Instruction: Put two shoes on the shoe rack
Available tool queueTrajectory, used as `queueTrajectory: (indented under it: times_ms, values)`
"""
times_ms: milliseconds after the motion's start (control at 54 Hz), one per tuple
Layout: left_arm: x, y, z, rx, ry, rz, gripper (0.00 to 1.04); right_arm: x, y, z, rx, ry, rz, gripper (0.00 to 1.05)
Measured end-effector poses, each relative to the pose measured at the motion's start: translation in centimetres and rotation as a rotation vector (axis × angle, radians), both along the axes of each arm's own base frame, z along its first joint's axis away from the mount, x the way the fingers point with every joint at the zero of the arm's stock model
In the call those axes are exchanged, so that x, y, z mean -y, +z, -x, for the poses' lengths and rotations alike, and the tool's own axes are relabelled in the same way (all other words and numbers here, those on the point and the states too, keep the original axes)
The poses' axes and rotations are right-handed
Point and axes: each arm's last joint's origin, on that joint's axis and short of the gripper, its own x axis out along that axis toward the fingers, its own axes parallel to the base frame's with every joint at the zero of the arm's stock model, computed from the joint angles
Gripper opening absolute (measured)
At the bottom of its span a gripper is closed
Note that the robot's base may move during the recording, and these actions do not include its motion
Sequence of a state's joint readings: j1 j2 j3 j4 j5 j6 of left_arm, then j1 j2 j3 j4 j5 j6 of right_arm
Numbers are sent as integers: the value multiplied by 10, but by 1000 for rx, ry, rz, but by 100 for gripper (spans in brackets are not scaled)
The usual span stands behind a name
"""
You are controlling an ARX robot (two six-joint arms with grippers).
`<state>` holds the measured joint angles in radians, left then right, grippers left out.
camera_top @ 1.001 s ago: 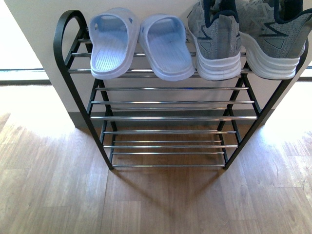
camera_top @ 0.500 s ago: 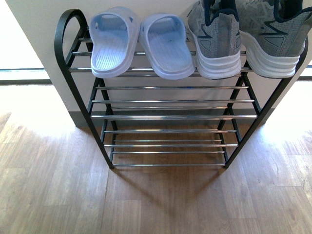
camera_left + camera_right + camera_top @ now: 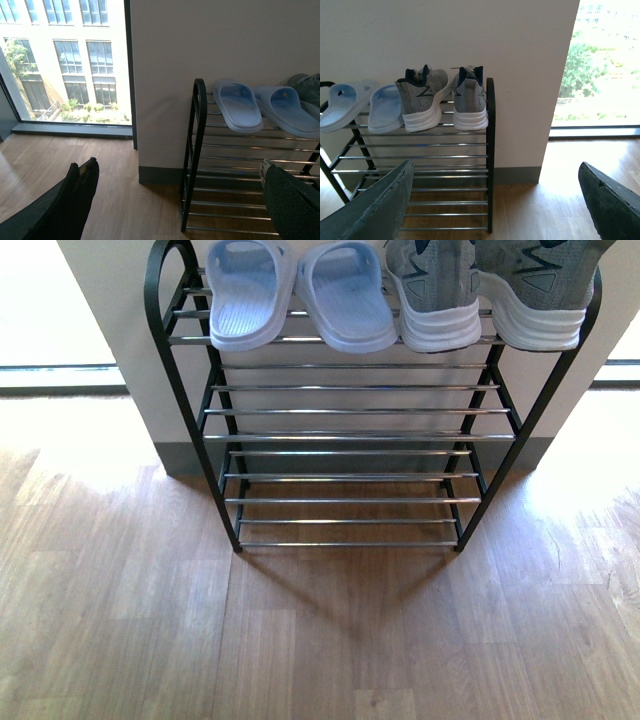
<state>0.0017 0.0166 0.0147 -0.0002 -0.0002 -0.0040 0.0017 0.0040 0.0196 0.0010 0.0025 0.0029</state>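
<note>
Both pincers stand spread and empty: left pincer (image 3: 180, 200), right pincer (image 3: 495, 200). Two grey knit sneakers (image 3: 442, 97) sit side by side on the top shelf of the shoe rack (image 3: 350, 435), just beside two pale blue slides (image 3: 300, 295).

The front view's top edge cuts off the sneakers (image 3: 480, 290) and slides' (image 3: 300, 295) toes.
</note>
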Motion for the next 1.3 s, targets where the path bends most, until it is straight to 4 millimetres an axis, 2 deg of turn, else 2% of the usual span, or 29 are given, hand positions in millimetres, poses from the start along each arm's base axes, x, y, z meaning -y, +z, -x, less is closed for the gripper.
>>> queueTrajectory:
  times_ms: [1297]
  values:
    - [0, 0, 0, 0, 0, 0, 95, 0, 0, 0, 0, 0, 0, 96]
